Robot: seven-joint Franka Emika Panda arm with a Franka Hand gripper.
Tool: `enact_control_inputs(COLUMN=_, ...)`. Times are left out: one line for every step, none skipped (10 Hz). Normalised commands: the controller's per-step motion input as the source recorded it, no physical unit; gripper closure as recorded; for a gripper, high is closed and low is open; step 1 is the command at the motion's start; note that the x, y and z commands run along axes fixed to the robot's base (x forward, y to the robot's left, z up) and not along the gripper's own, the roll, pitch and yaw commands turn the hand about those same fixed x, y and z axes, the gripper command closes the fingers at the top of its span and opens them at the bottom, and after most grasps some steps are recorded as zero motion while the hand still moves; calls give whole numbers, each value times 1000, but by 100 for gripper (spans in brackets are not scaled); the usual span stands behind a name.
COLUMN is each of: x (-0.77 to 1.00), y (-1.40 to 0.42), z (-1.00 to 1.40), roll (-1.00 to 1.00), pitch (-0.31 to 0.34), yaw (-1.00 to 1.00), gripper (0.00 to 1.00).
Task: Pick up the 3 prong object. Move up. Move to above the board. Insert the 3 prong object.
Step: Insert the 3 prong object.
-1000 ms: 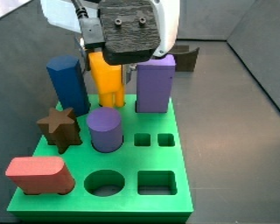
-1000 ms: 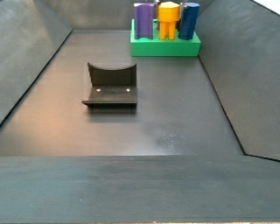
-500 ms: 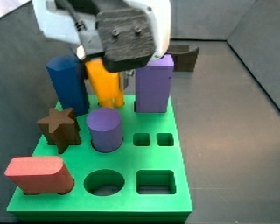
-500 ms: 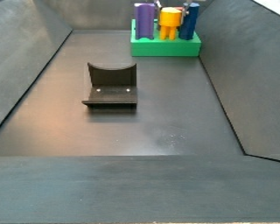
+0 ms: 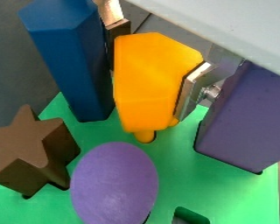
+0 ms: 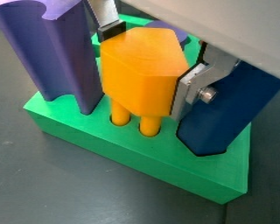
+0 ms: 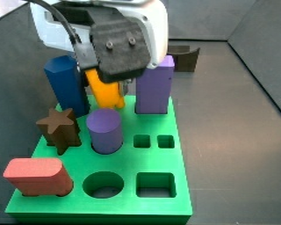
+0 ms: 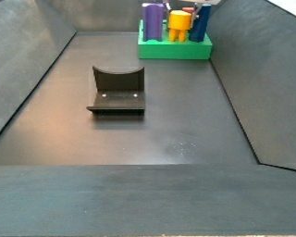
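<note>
My gripper [image 7: 117, 54] is shut on the 3 prong object [image 7: 101, 89], a yellow-orange block standing at the far end of the green board [image 7: 169, 172]. In both wrist views the gripper [image 5: 150, 54] [image 6: 149, 59] clamps the blocky top [image 5: 152, 80] between silver fingers [image 5: 192, 88]. Its round legs [image 6: 133, 122] reach down into holes in the board [image 6: 125, 150]. It stands between a blue block [image 7: 67, 83] and a tall purple block [image 7: 154, 84]. The far side view shows it on the board [image 8: 176, 49] too; the gripper's fingers show at the top edge there.
A purple cylinder [image 7: 104, 131], a brown star [image 7: 59, 127] and a red block [image 7: 39, 176] also stand on the board. Round and square holes lie open at its near end. The dark fixture [image 8: 117, 91] stands on the floor mid-bin.
My gripper has come down with the 3 prong object, which now sits lower between the blue and purple blocks and is largely covered by the gripper in the side view.
</note>
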Motion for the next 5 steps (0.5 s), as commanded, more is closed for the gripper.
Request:
enact_control_inputs(x=631, y=-163, z=-129, roll=321, pitch=229, yaw=-109, gripper=100)
enact_control_inputs(x=597, y=-9, z=-186, roll=120, pitch=164, yaw=-140, gripper=100)
enact_control_inputs(x=483, y=0, z=-163, roll=69, pitch=131, yaw=-83, gripper=100)
enact_control_inputs(x=431, y=0, z=-157, roll=80, pitch=123, yaw=-51, gripper=100)
enact_control_inputs(x=174, y=0, z=-297, roll=19, pitch=0, yaw=-20, gripper=100)
